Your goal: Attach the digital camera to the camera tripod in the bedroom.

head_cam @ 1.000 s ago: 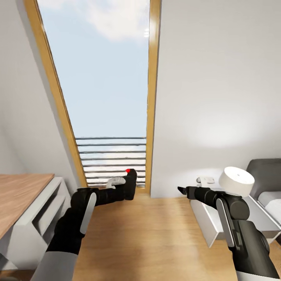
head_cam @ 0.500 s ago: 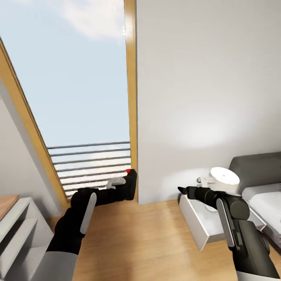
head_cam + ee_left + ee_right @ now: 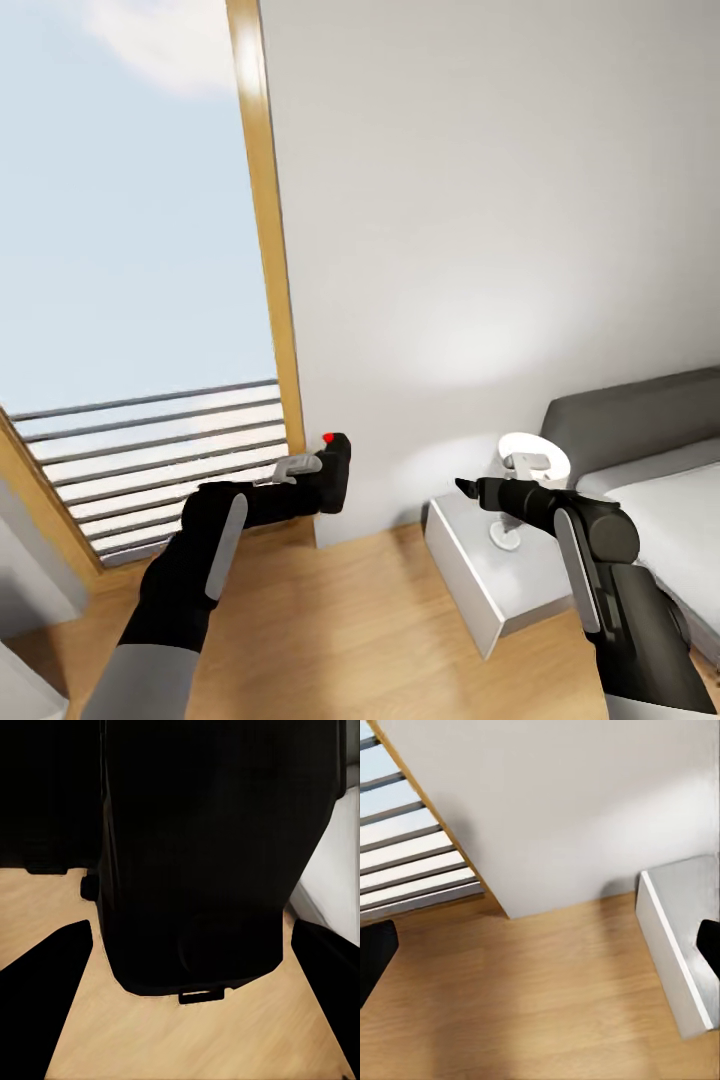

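The digital camera (image 3: 335,478), black with a red button (image 3: 328,438) on top, is held above the wood floor by my left gripper (image 3: 315,472), which is shut on it. In the left wrist view the camera's dark body (image 3: 202,855) fills most of the picture, with a finger at either side. My right gripper (image 3: 467,488) hovers in front of the nightstand; the right wrist view shows its fingertips (image 3: 375,956) far apart, open and empty. The camera tripod is out of view.
A white nightstand (image 3: 470,575) carries a round white lamp (image 3: 528,462), next to a grey bed (image 3: 640,480) at the right. A tall window with a wooden frame (image 3: 265,250) and grey slats (image 3: 150,440) fills the left. Light wood floor (image 3: 350,630) lies ahead.
The whole view has swung to the right: the window slid left, the desk left the picture and more of the bed shows. Both arms keep their pose, camera still held.
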